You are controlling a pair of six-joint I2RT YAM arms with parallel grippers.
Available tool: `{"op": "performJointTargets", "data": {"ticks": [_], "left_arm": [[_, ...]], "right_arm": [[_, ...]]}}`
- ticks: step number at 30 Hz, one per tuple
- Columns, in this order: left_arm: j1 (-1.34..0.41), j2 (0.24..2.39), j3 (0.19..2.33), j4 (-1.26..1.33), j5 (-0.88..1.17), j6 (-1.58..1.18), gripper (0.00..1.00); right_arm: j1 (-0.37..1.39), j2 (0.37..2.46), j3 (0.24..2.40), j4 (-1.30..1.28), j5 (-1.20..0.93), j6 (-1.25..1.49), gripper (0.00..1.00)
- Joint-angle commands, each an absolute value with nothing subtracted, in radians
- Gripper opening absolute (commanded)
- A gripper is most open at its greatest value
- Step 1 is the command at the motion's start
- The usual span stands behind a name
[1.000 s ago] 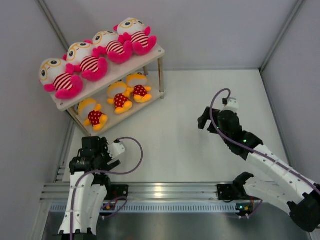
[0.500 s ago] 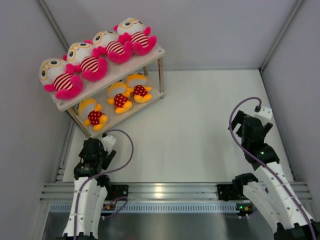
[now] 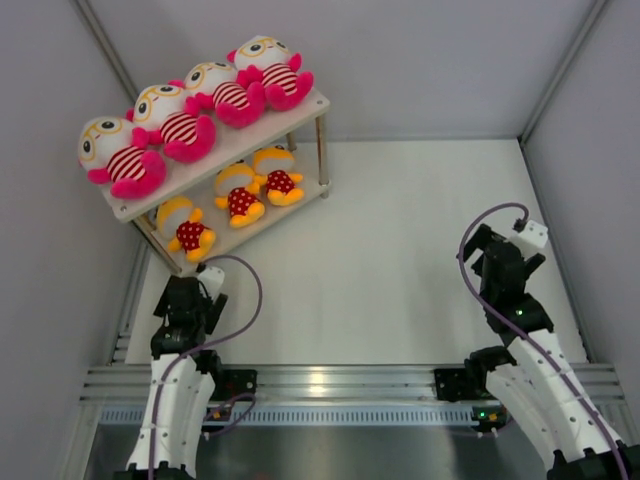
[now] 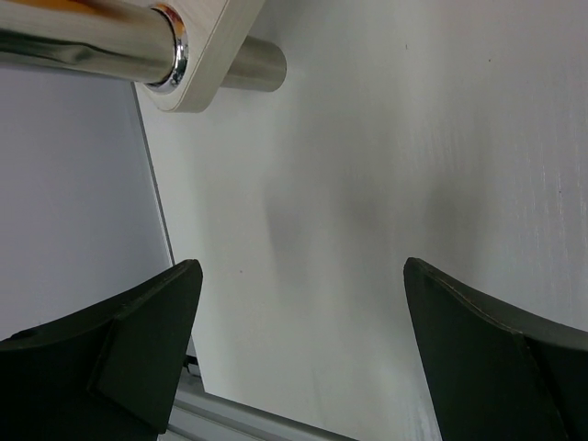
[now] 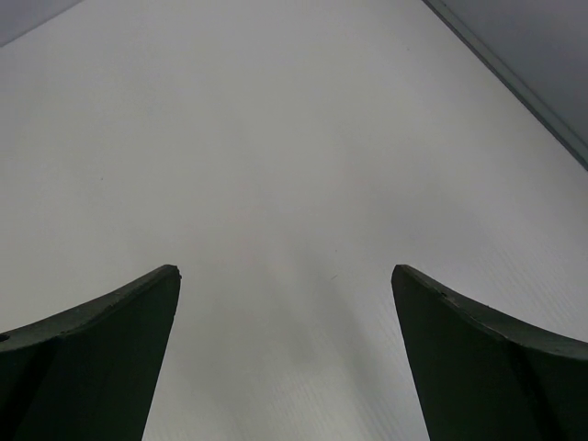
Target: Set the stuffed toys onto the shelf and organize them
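The white-headed, pink-limbed plush dolls [image 3: 165,122] and smaller yellow-orange plush dolls [image 3: 240,192] are fuzzy cloth. The cream shelf board [image 4: 207,55] looks matt, faintly wood-grained; its round silver metal leg [image 4: 83,41] is mirror-glossy. The white table [image 3: 400,230] is smooth and matt.

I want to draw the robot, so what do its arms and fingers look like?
The left arm and the right arm both have white, tube-like lower parts and black upper parts. A thin purple-grey cable loops off each one. The fingers are dark, smooth, curved wedges that narrow towards the tip.
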State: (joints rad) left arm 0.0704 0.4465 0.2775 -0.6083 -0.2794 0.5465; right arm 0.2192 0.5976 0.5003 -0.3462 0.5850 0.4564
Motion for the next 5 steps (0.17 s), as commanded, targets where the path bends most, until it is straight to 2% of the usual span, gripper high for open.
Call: {"op": "performJointTargets", "data": {"ticks": [1, 5], "left_arm": [[0.074, 0.436, 0.272, -0.538, -0.296, 0.522, 0.97], [0.075, 0.440, 0.270, -0.532, -0.298, 0.523, 0.97]], "right_arm": [[0.207, 0.574, 0.491, -0.242, 0.586, 0.475, 0.99], [0.209, 0.572, 0.492, -0.212, 0.575, 0.520, 1.00]]}}
